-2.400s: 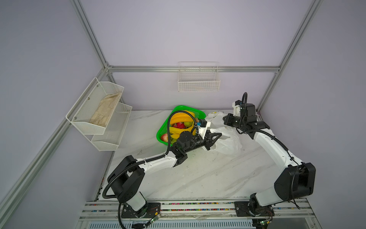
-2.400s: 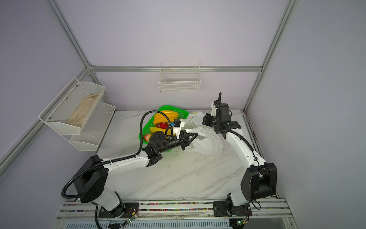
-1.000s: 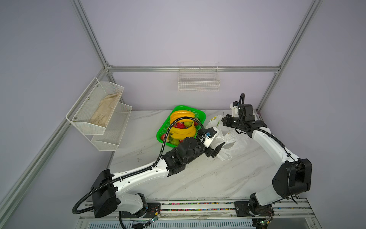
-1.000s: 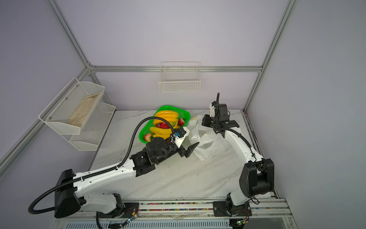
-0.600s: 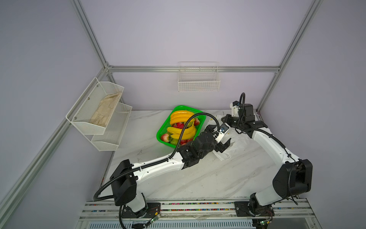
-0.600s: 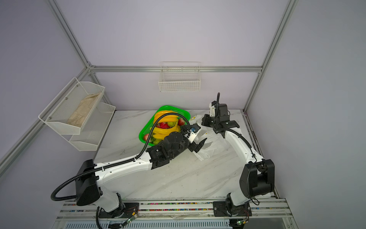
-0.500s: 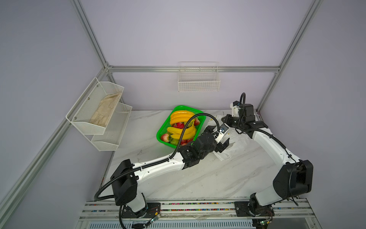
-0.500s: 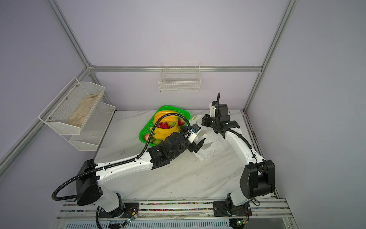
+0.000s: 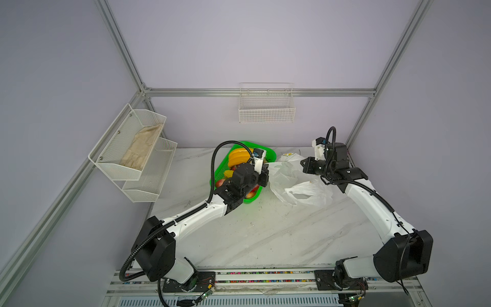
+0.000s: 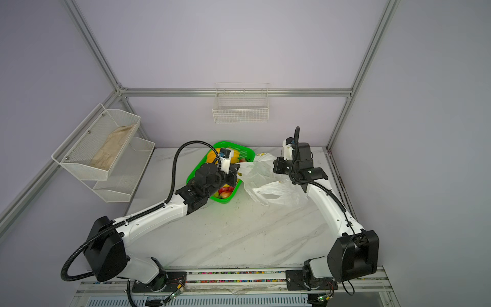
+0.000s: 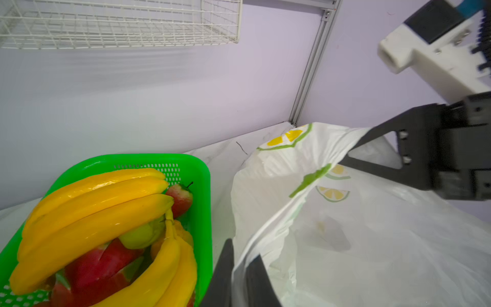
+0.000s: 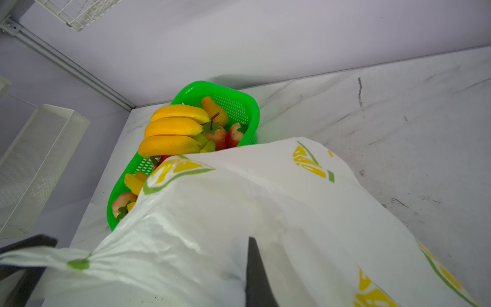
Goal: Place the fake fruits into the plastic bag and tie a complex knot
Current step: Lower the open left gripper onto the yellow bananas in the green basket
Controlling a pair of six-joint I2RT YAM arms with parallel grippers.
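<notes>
Count: one plastic bag (image 9: 297, 186), one green basket (image 11: 204, 186), two grippers. The fake fruits (image 11: 93, 212) are heaped in the basket, too overlapped to count. The left gripper (image 11: 240, 279) pinches the bag rim beside the basket. The right gripper (image 11: 350, 155) pinches the opposite rim. The bag hangs over a marble tabletop (image 9: 265, 234) enclosed by lilac walls (image 9: 239, 53).

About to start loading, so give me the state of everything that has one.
Bag: untied, mouth stretched open, nothing seen inside.
Basket: upright, beside the bag.
Fruits: piled in the basket.
Left gripper: shut on bag rim.
Right gripper: shut on bag.
</notes>
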